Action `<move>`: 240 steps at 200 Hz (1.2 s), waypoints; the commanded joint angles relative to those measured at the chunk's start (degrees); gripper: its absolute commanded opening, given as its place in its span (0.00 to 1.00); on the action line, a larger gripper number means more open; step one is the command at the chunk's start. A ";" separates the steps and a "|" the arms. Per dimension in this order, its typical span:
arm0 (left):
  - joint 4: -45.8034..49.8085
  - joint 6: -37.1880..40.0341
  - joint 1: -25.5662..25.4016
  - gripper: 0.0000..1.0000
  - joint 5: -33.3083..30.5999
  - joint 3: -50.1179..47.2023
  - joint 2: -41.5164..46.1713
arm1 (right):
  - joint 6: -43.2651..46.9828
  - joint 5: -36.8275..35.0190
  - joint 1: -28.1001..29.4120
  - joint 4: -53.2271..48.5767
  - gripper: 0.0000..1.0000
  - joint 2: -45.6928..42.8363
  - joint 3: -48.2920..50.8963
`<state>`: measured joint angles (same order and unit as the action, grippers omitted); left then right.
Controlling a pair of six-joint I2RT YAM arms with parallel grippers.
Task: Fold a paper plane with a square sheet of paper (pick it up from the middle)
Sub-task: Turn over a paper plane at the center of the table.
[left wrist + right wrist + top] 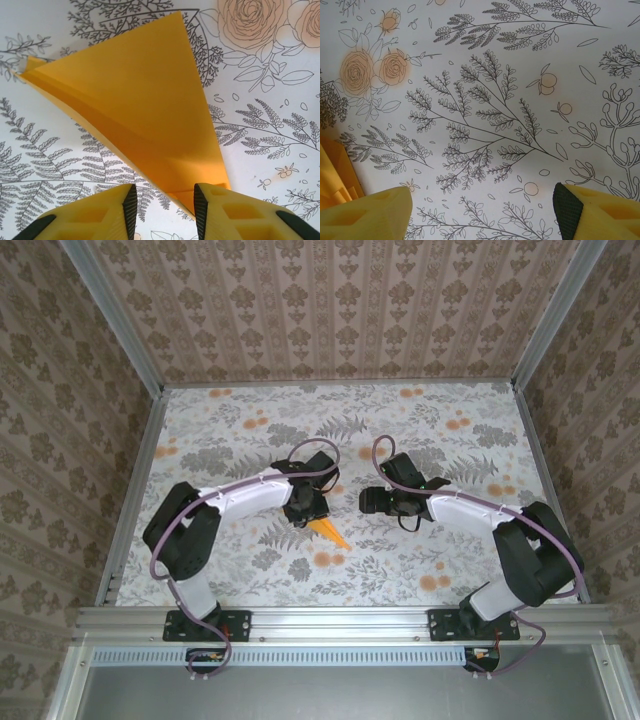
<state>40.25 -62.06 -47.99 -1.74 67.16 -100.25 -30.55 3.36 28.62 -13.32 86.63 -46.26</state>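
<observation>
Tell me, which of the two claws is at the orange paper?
The left claw: the narrow end of the folded paper lies between its fingers. The right claw hangs open over flowered tablecloth, paper beside it.

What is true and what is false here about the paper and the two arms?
1. The paper has been folded. True.
2. The right fingers hold the paper. False: they stand wide apart over the bare table, with the paper off to one side.
3. The paper is blue. False: it is orange-yellow.
4. The paper reaches in between the left fingers. True.
</observation>
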 commanded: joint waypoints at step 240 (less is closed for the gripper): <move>-40.16 7.72 4.80 0.04 17.90 -20.57 10.93 | -2.92 9.41 2.05 3.39 0.60 -7.38 1.41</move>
<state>6.33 -55.42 -44.21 12.29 49.10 -88.33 -32.21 10.15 27.62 -10.48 77.69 -44.53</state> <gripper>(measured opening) 0.044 0.628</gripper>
